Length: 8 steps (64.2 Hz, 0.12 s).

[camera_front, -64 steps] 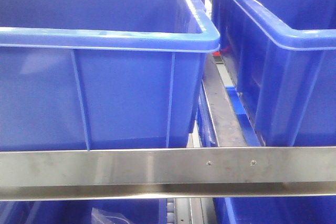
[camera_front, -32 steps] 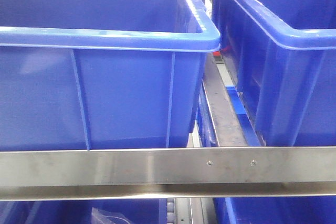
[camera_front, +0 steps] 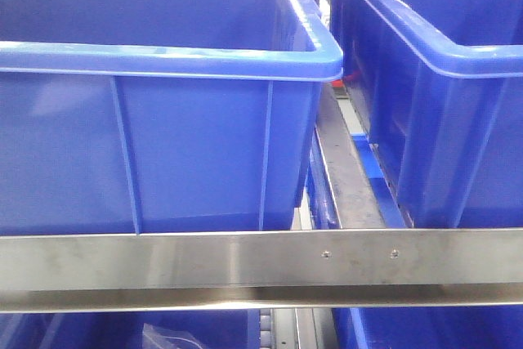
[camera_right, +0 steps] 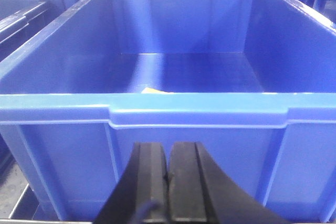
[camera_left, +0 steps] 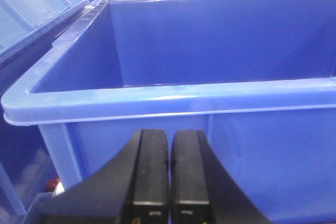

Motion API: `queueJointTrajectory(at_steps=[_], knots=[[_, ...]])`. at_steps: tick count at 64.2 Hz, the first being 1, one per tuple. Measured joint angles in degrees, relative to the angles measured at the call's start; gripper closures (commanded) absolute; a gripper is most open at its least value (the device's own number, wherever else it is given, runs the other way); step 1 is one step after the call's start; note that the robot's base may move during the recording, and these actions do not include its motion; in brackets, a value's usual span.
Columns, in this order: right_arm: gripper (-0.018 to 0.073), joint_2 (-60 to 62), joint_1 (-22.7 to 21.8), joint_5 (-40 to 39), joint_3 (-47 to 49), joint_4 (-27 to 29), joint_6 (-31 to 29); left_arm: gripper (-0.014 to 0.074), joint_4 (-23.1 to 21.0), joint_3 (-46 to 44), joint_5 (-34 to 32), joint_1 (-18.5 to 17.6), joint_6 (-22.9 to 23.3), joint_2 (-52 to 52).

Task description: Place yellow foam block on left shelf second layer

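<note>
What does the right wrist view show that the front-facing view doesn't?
Only the right wrist view: the right gripper, fingers pressed together with nothing between them, just short of a blue bin, and that bin's floor, where a small yellow sliver peeks over the near rim; too little shows to name it.

Only the front-facing view: the steel shelf rail, two bins side by side with a gap between, and more blue bins below the rail.

Both: blue bins.

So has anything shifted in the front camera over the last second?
Nothing visibly changed. The left blue bin, the right blue bin and the steel shelf rail sit exactly as before, and no arm or yellow block has entered that view.
</note>
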<state>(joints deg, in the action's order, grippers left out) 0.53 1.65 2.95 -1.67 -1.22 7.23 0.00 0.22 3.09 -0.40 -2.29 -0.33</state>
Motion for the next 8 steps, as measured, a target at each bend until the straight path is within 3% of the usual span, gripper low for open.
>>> queueJointTrajectory(at_steps=[8], knots=[[0.0513, 0.0, 0.0, 0.0, 0.0, 0.0, -0.1, 0.0472, 0.0, 0.0, 0.0, 0.0, 0.0, 0.0]])
